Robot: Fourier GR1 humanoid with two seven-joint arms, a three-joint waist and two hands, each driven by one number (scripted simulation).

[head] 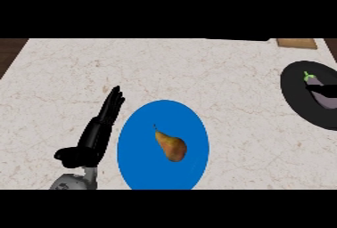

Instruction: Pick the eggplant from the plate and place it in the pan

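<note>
Although the task names a plate, you find the eggplant (321, 92) lying in the black pan (296, 95) at the far right, its long axis running from the green stem down and rightward. Your left hand (99, 131) rests with fingers straight beside the blue plate (141, 133), which holds a pear (171, 144), well apart from the eggplant. Your right hand's fingers show at the right edge, over the eggplant; that side is nearer.

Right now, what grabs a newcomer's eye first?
The blue plate at lower centre, with a pear lying on it. At the right edge, an eggplant already lies in the black pan. The left robot hand rests open left of the plate.
</note>
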